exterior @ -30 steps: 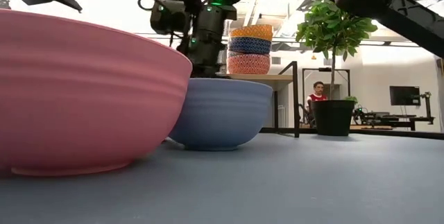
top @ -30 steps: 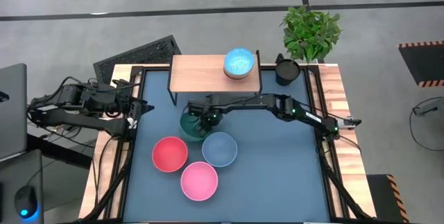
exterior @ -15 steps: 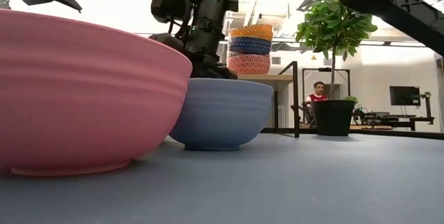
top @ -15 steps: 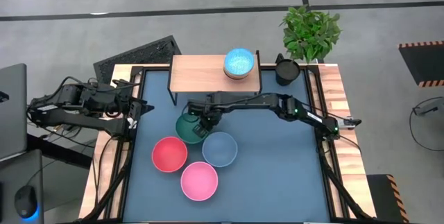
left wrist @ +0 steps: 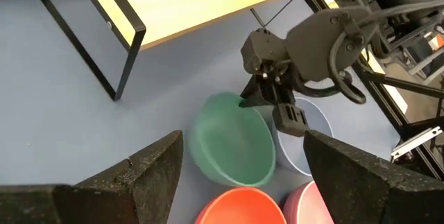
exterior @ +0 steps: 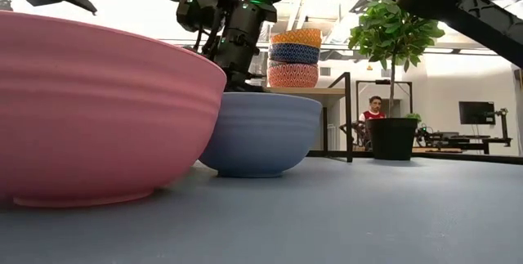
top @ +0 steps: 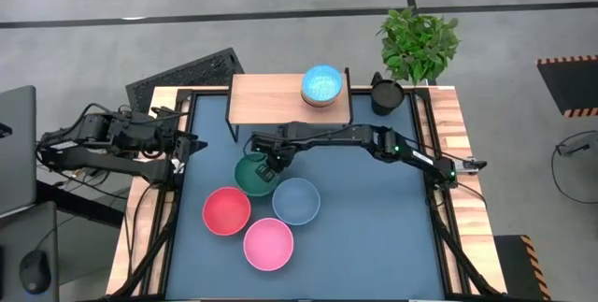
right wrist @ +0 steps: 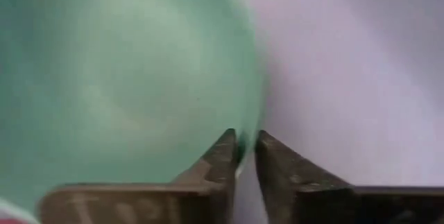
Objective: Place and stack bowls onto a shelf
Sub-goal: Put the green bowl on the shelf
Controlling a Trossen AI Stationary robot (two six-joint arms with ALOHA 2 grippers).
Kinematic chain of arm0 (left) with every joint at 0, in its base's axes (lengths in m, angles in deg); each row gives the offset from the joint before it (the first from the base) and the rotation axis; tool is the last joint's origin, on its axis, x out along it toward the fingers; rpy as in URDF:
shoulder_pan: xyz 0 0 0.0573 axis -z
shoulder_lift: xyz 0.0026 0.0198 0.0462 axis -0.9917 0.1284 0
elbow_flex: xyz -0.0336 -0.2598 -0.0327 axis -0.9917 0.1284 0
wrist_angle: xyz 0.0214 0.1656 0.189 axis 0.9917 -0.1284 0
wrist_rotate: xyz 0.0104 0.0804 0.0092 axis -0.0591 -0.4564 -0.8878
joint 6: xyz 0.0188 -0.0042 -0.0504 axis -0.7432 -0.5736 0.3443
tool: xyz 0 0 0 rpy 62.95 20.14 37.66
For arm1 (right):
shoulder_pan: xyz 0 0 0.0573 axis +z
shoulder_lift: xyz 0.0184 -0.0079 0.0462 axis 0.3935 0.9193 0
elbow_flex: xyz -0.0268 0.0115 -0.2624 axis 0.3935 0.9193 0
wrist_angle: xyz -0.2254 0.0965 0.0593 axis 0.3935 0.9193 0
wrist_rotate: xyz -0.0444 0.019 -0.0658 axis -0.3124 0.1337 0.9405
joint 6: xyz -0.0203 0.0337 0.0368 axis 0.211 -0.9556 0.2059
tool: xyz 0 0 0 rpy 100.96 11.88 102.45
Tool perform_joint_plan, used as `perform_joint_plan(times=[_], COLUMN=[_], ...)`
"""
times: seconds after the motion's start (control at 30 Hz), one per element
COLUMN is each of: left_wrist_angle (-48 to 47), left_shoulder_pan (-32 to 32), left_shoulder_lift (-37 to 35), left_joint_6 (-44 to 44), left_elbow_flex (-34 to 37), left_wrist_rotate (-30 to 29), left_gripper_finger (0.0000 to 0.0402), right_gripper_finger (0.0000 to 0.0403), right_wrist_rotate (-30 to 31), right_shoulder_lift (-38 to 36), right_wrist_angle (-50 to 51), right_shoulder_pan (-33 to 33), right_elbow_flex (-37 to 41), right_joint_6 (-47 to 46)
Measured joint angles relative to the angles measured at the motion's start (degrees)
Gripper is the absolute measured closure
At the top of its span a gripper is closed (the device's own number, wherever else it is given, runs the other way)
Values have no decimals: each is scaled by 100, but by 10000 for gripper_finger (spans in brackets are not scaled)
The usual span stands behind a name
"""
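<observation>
the green bowl (top: 252, 175) sits on the blue table (top: 374, 237) just in front of the shelf (top: 271, 98), next to the grey-blue bowl (top: 296, 200), with the red bowl (top: 227, 210) and pink bowl (top: 269, 244) nearer the front edge. the right gripper (right wrist: 246, 148) has its fingers nearly together, pinching the green bowl's thin rim, one finger inside and one outside. the bowl looks like light, stiff plastic with a smooth, probably slippery wall, so the rim is the sensible place to take it; held at one edge it will likely hang tilted and could slide out of the pinch. all four big bowls look empty. on the shelf the small patterned bowls stand as one stack (exterior: 294, 58), bright blue showing on top from above. the left gripper (left wrist: 239, 172) waits off to the table's left side, fingers spread wide and holding nothing.
</observation>
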Motion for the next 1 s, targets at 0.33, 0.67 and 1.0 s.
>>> perform_joint_plan(times=[0.33, 0.67, 1.0], left_wrist_angle=[0, 1, 4], left_shoulder_pan=[0, 0, 0], left_shoulder_lift=[0, 2, 2], left_joint_6=[-110, -217, -229], left_elbow_flex=[0, 0, 0], left_wrist_rotate=[-35, -47, -48], left_gripper_finger=[118, 118, 118], right_gripper_finger=[379, 379, 379], right_wrist_rotate=[-98, -119, 668], right_shoulder_lift=[-90, -1184, -1962], right_wrist_angle=[10, -130, -691], right_shoulder_pan=[-70, -266, -1056], right_elbow_flex=[-8, -98, -98], right_joint_6=[3, 15, 23])
